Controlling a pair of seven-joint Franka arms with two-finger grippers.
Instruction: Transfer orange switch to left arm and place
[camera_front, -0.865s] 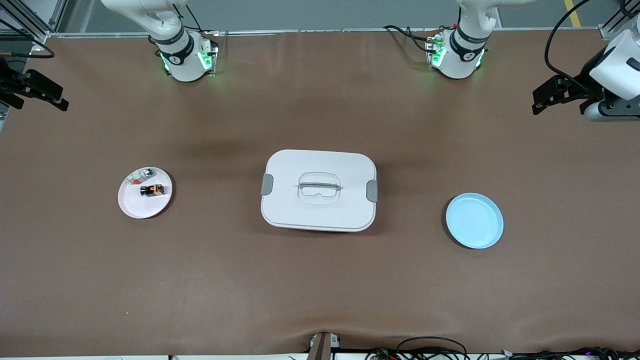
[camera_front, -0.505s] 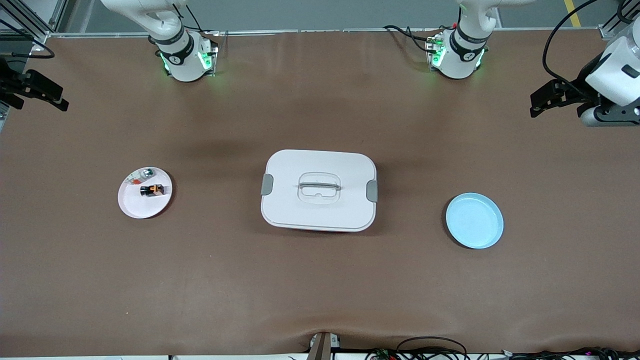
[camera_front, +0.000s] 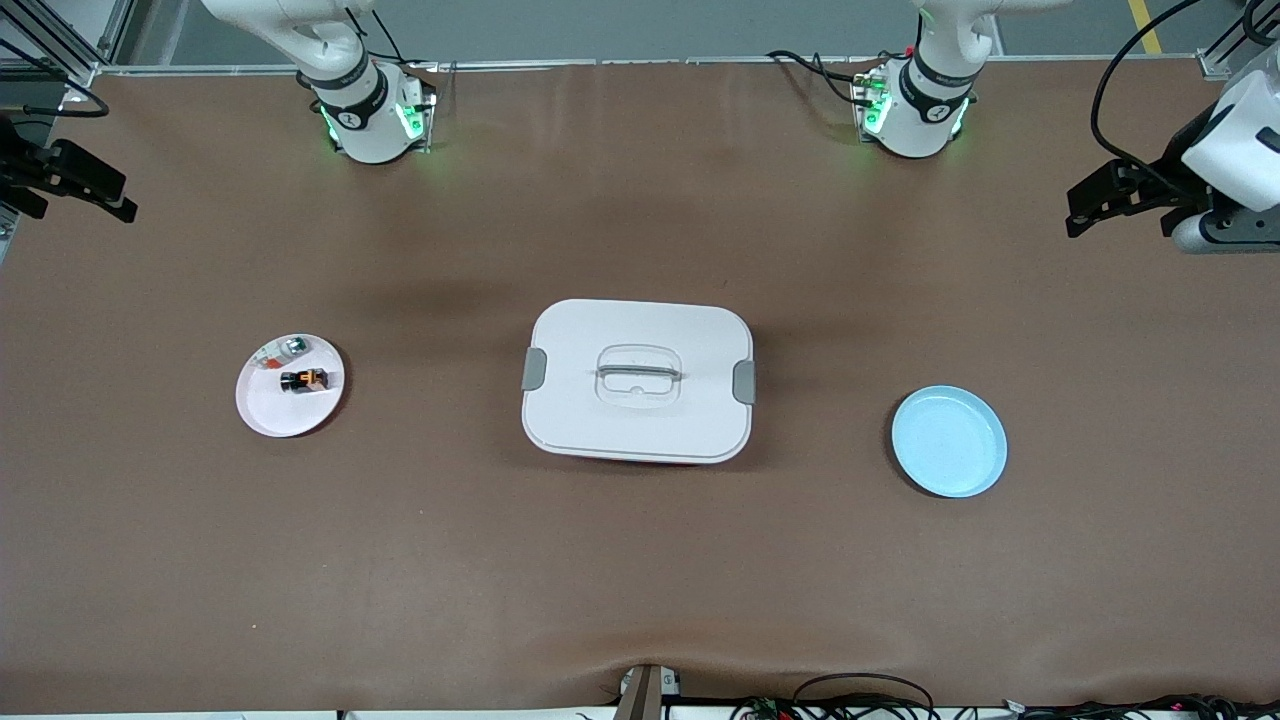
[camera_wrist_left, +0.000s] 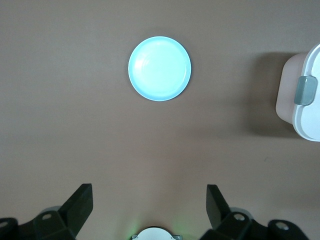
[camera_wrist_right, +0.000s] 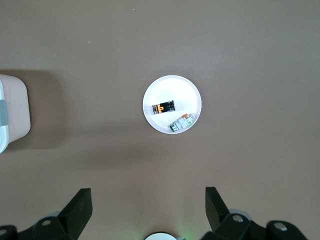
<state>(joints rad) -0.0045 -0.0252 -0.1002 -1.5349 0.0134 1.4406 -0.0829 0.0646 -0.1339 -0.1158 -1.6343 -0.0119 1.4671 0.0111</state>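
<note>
The right gripper (camera_front: 75, 185) hangs high at the right arm's end of the surface (camera_front: 640, 580), its fingers (camera_wrist_right: 80, 205) spread wide apart and holding nothing. The white plate (camera_front: 262, 410) lies on the surface nearer to the front camera than that gripper, and it carries 2 parts: the orange switch (camera_front: 304, 379) near the plate's middle and a small greenish-silver piece (camera_front: 283, 349) at the plate's rim, farther from the front camera. The switch lies flat with its long axis running along the table's length, toward the box. The right arm is judged the nearer arm for the pick, since the switch sits well apart from the left arm. The box (camera_front: 637, 380) stands closed at the centre of the surface, between the 2 plates, so any handover path is judged to need clearance over or around it. The blue plate (camera_front: 948, 441) lies empty toward the left arm's end. The left gripper (camera_front: 1105, 195) hangs over that end of the surface, fingers (camera_wrist_left: 80, 202) likewise spread and empty. Neither gripper touches anything; the pick has not begun.
</note>
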